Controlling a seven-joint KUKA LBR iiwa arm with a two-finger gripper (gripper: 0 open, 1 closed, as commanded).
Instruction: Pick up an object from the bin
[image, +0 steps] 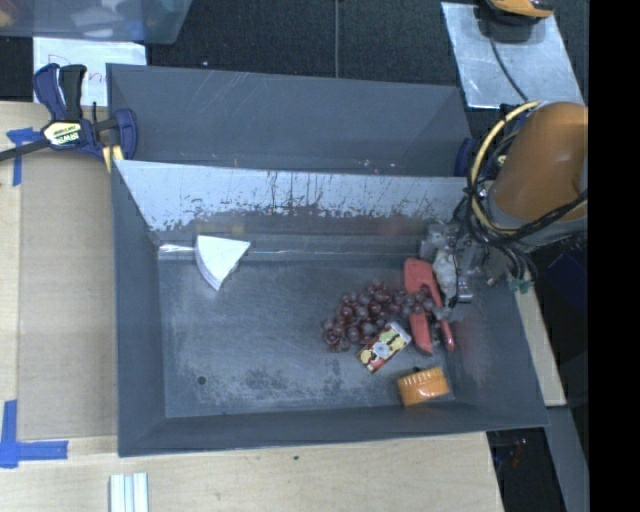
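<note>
Since the task names no thing, what counts is what lies closest to the claw, and that is settled at the right end of the grey metal bin (300, 130).

At the far left of the bin's floor, well apart from everything else, a white wedge-shaped block (220, 258) lies flat near the back wall. Right of the middle sits a bunch of dark red grapes (360, 312). Touching its lower right edge, a small yellow, red and white packet (385, 348) lies tilted. Just beside that, nearer the front wall, an orange cylinder (422, 386) lies on its side.

Right of the grapes lies a long red plastic piece (421, 278). Its long axis runs roughly from the back of the bin toward the front, and whether it is one thing or two I cannot tell.

The claw (450, 290) hangs low by the right wall, just beside the red piece's upper part. I cannot tell whether it touches, nor whether it is wide or narrow. The orange-covered arm (540, 160) rises behind it.

By my judgement the red piece is the likeliest pick, lying left of the claw and toward the front, best gripped across its narrow width.
</note>
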